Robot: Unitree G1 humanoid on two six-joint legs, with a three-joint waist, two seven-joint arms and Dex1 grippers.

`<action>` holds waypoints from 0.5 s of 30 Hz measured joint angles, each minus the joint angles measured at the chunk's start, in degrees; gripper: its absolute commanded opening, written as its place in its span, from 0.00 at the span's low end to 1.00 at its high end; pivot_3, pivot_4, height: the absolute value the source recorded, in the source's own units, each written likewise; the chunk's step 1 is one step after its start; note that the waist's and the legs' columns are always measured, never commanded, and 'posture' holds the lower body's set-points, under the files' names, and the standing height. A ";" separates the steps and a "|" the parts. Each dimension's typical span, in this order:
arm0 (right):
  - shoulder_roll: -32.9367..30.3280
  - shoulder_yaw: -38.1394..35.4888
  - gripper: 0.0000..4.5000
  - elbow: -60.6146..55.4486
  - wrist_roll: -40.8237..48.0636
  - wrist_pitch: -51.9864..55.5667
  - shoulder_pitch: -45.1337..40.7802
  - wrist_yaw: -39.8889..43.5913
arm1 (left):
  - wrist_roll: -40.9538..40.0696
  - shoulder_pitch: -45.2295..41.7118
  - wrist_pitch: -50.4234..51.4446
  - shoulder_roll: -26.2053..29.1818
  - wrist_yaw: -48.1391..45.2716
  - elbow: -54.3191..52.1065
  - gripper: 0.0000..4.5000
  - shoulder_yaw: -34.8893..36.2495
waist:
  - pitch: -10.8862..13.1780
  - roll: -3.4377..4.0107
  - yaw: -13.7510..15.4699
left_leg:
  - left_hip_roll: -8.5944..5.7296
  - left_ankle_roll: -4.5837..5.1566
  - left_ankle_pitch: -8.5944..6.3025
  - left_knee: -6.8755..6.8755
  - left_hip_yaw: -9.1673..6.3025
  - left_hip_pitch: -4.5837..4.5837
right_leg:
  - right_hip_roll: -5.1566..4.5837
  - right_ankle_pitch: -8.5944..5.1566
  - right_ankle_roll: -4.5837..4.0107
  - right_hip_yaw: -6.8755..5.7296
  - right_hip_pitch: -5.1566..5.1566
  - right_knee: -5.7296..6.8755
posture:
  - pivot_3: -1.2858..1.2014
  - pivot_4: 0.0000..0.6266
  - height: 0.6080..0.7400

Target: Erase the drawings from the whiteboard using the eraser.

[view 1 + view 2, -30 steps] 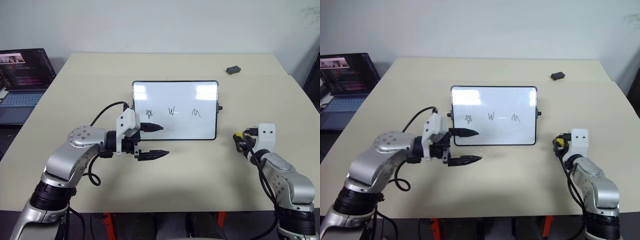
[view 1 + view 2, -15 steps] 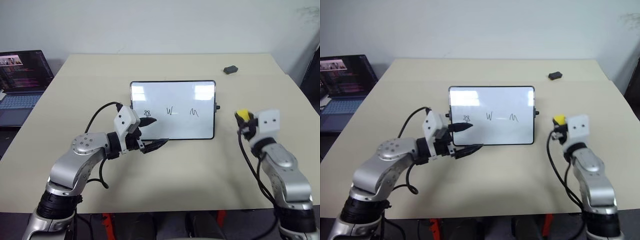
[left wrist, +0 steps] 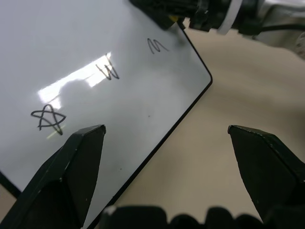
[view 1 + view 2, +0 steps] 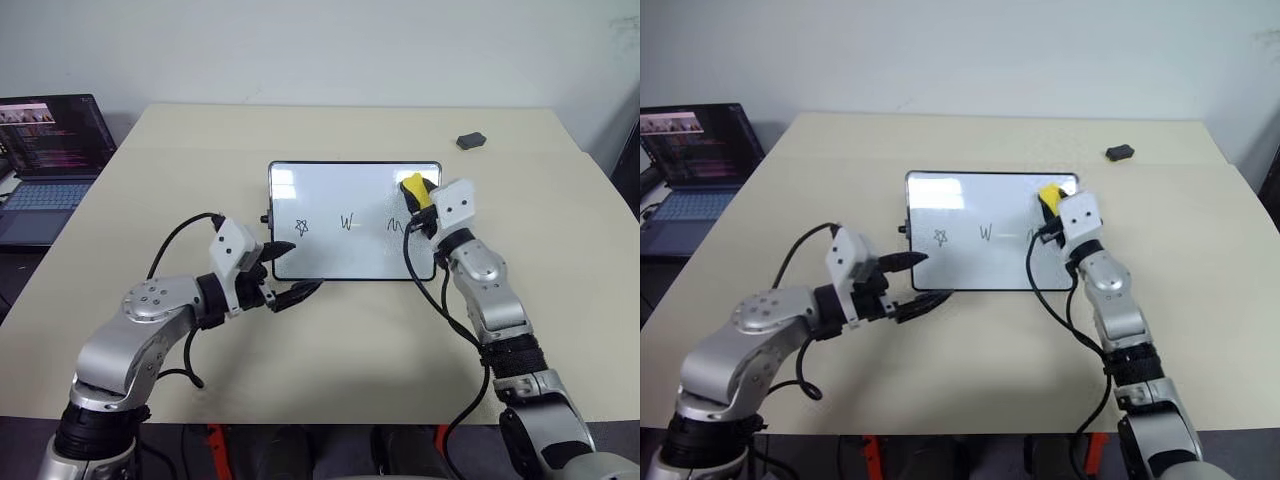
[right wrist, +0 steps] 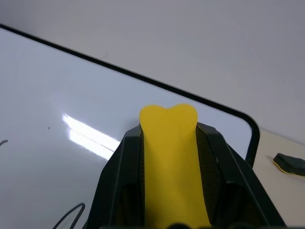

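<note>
The whiteboard [image 4: 340, 190] stands mid-table with the drawings in a row: a star [image 4: 301, 227], a "W" [image 4: 347, 222] and an "M" squiggle [image 4: 396, 225]. My right gripper [image 4: 418, 197] is shut on the yellow eraser [image 4: 414, 189], in front of the board's right end just beyond the squiggle; whether the eraser touches the board I cannot tell. The right wrist view has the eraser [image 5: 169, 152] clamped between both black fingers, pointing at the board's top edge. My left gripper [image 4: 303, 267] stands open at the board's lower left corner, one finger in front of the board beside the star, the other off its lower edge.
An open laptop [image 4: 50, 140] sits off the table's left side. A small dark grey lump [image 4: 469, 141] lies on the table [image 4: 350, 340] at its far right. Bare tabletop stretches in front of the board and to both sides.
My right gripper lifted the eraser from low at the table's right side and swung it left and forward to the board's right end. The left gripper drew back a little to the left, turning slightly.
</note>
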 measured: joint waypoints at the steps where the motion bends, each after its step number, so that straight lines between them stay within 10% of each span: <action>1: -0.04 0.96 0.25 1.45 -0.88 -1.82 0.07 0.66 | -0.08 0.01 0.07 0.03 0.06 -0.02 1.00 0.07 | -0.02 -0.04 -0.02 | 0.01 0.00 0.00 0.00 0.00 0.05 | 0.01 0.00 0.00 0.00 0.03 0.01 | 0.52 0.24 1.00; 15: -1.53 11.80 0.25 3.15 -8.83 -10.42 8.61 8.30 | -0.67 0.33 0.71 1.18 0.39 -0.16 1.00 0.94 | -0.25 -0.27 -1.20 | 0.00 0.02 0.03 0.04 -0.05 1.11 | 0.06 0.03 0.00 0.01 1.04 0.05 | 0.52 0.24 1.00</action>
